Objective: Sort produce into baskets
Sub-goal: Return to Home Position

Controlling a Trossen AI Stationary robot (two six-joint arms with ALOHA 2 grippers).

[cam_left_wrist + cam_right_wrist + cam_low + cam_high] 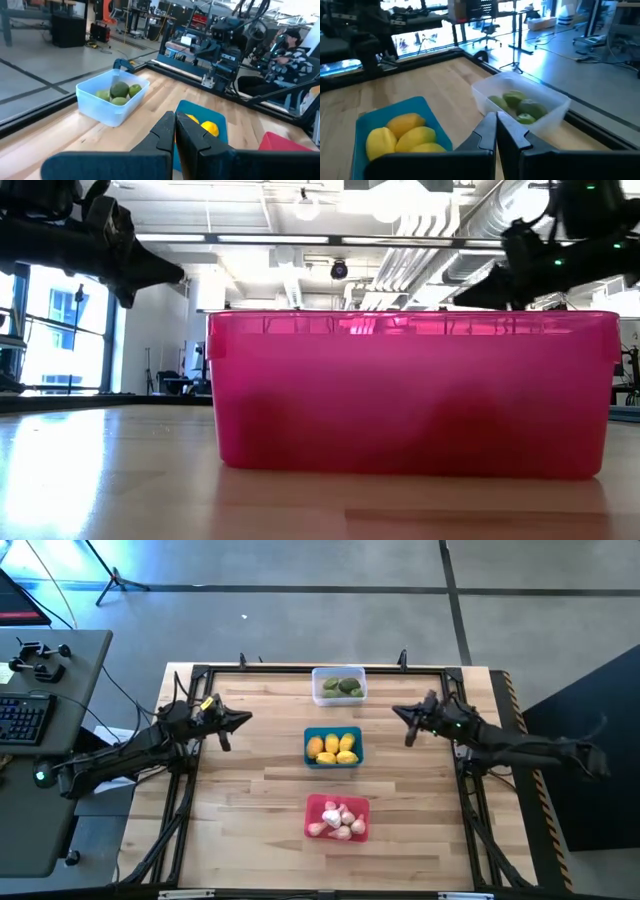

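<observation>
Three bins stand in a line down the middle of the wooden table, none touching another. Nearest the front edge is the red bin, which fills the low view; it holds a heap of whitish-pink garlic bulbs. Behind it, at the table's centre, the blue bin holds yellow-orange mangoes, packed side by side; the right wrist view shows them lying against one end of the tub. Farthest back, close to the rear rail, the clear bin holds dark green fruits, seen in the left wrist view as a small pile. No produce lies loose on the boards.

The left gripper hangs above the table's left part, pointing inward toward the row of bins and well apart from them, at a depth between the blue and clear bins. Its fingers are pressed together on nothing. The right gripper mirrors it over the right part, also pointing inward, its fingers likewise together and empty. In the low view both hang above the red bin's rim.

Beyond the right arm's base, a person sits.
</observation>
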